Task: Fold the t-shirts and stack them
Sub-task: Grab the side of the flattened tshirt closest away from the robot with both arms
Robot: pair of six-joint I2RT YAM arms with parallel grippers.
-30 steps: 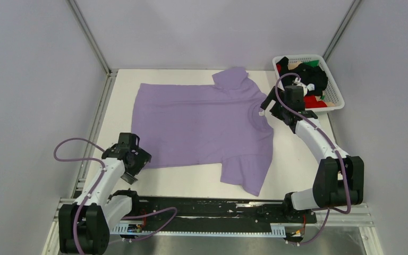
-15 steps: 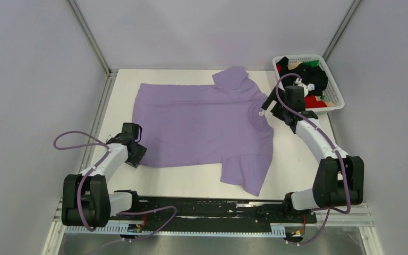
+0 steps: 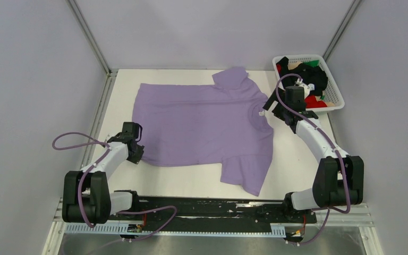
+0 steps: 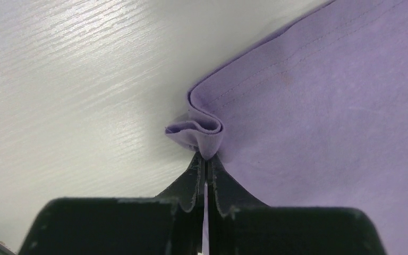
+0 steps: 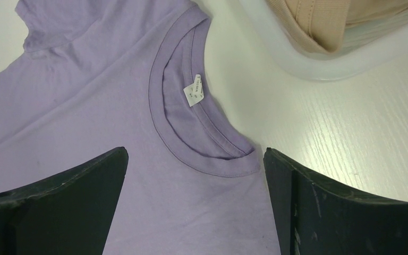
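White wood-grain tabletop [image 3: 297,164]. Lavender t-shirt [image 3: 202,127] spread flat across the middle, collar toward the right, lower-left hem corner bunched. White lattice basket [image 3: 332,107] sits at the far right corner, near the collar.

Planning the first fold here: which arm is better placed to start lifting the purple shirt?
Left. The left gripper is shut on the lavender t-shirt at its hem corner, cloth bunched there; the right gripper hangs open above the collar, holding nothing.

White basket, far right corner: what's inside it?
The white basket holds bunched black cloth, plus red cloth, green cloth and beige cloth. Whatever lies beneath them is covered.
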